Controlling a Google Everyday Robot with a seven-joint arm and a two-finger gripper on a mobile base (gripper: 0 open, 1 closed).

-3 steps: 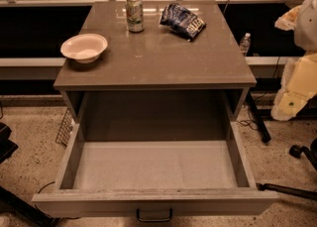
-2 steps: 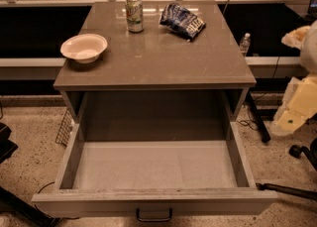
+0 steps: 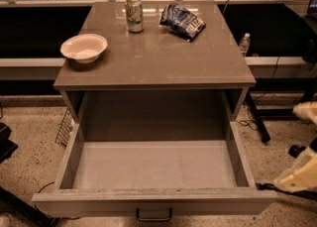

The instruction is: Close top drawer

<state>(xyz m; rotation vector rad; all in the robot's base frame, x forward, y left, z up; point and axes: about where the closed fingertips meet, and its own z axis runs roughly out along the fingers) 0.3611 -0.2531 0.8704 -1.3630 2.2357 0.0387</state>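
Top drawer [image 3: 153,169] is sitting wide open; what's probably my gripper [image 3: 301,177] is hanging just beside its front right corner. Open or closed, I can't tell.

Free before top drawer [image 3: 99,204]; gripper [image 3: 299,177] at right

The claw [image 3: 301,177] sits low at the right edge, just beyond the top drawer's [image 3: 153,164] near right corner, and is largely cut off there. The drawer's front is wholly in view, with floor showing below it. On the worktop [image 3: 153,57], the can's [image 3: 133,14] label is unreadable.
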